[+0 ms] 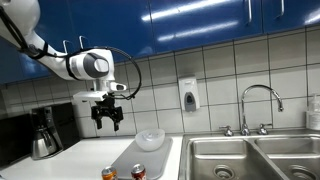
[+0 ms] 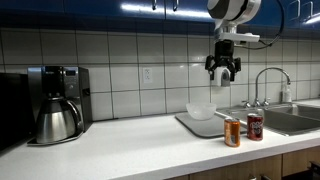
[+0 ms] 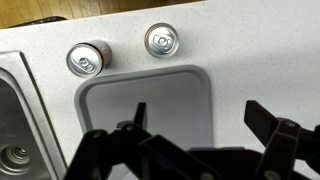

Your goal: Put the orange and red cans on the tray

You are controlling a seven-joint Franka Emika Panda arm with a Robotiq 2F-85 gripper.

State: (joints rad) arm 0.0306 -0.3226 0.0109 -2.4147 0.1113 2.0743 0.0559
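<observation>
Both cans stand upright on the white counter (image 2: 130, 140), off the tray (image 2: 186, 121): the orange can (image 2: 232, 132) and the red can (image 2: 255, 126) are side by side just past its front edge, and a white bowl (image 2: 201, 111) sits on the tray. The gripper (image 2: 223, 70) hangs high above the tray, jaws apart and empty, as the wrist view confirms. Assessment: neither can is placed, so the step in hand is the approach to a first can, which calls for shifting out over it, descending astride it and closing.
</observation>
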